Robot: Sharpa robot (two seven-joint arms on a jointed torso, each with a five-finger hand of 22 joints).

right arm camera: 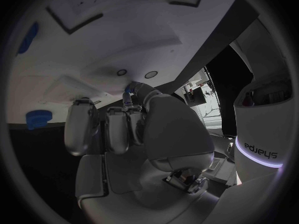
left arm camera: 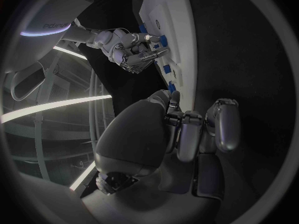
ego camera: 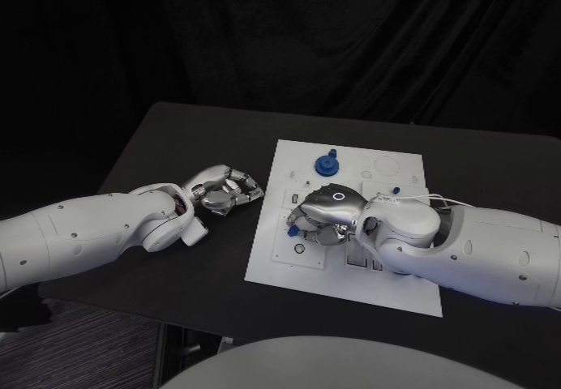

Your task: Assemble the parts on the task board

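Observation:
The white task board (ego camera: 339,279) lies in the middle of the black table. A round blue part (ego camera: 326,164) with a peg stands near the board's far edge. My right hand (ego camera: 324,212) hovers low over the board's left half, fingers pointing down. In the right wrist view its fingertips pinch a small blue part (right arm camera: 129,95) just above the board (right arm camera: 124,35). Two more blue parts (right arm camera: 37,118) (right arm camera: 27,37) sit on the board. My left hand (ego camera: 224,191) hovers over the table left of the board, fingers curled in and holding nothing.
The board carries shallow recesses and round holes (right arm camera: 151,74). Slots (ego camera: 360,259) sit under my right wrist. Black table (ego camera: 175,138) surrounds the board. In the left wrist view my right hand (left arm camera: 127,47) works at the board's edge (left arm camera: 168,10), close to several blue pieces (left arm camera: 166,67).

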